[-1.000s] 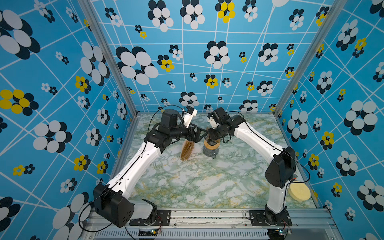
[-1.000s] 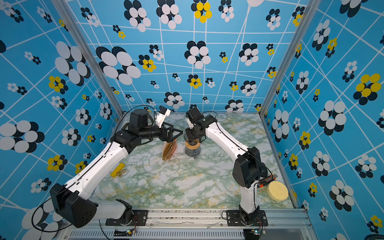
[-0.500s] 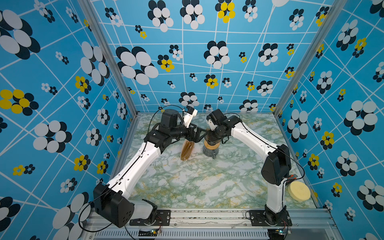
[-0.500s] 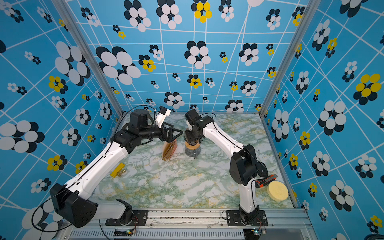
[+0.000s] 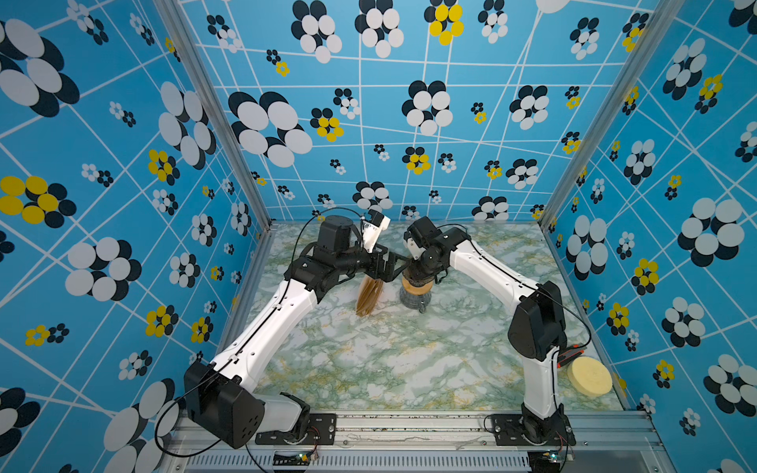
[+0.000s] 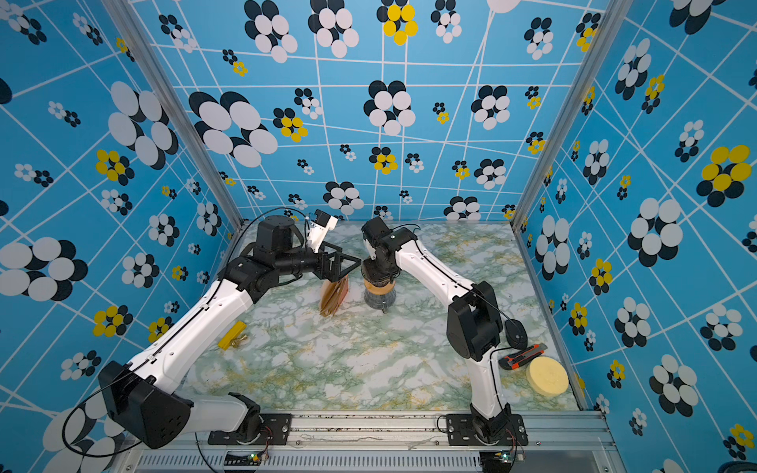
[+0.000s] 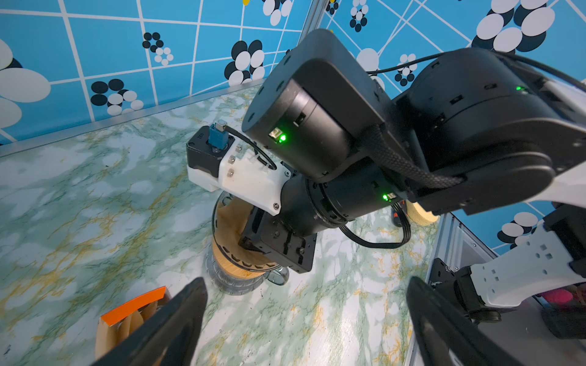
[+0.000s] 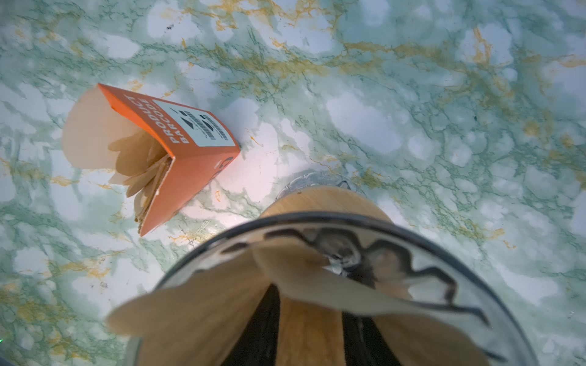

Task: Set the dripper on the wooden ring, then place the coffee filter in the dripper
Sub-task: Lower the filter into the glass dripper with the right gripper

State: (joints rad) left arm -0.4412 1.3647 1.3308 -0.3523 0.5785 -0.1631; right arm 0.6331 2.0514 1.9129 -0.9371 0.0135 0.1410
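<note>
The dripper [image 8: 469, 286], a clear ribbed glass cone, sits on a wooden ring [image 7: 242, 269] atop a glass jug [image 5: 413, 303] at the back middle of the table. The tan coffee filter [image 8: 196, 317] lies crumpled inside it, one flap sticking out over the rim; the left wrist view shows the coffee filter [image 7: 231, 215] too. My right gripper [image 8: 310, 302] points down into the cone, its fingers a little apart with paper draped around them. My left gripper [image 7: 304, 285] hovers wide open and empty just left of the dripper, above the filter packet [image 5: 368, 297].
The orange-tagged filter packet [image 8: 184, 152] stands open beside the jug. A yellow round pad [image 6: 547, 374] and an orange box cutter [image 6: 522, 356] lie at the front right by the right arm's base. A small yellow item [image 6: 231, 336] lies at the left.
The right arm's elbow has swung left and forward while its gripper stayed in the dripper, fingers spreading slightly. The left arm has not moved.
</note>
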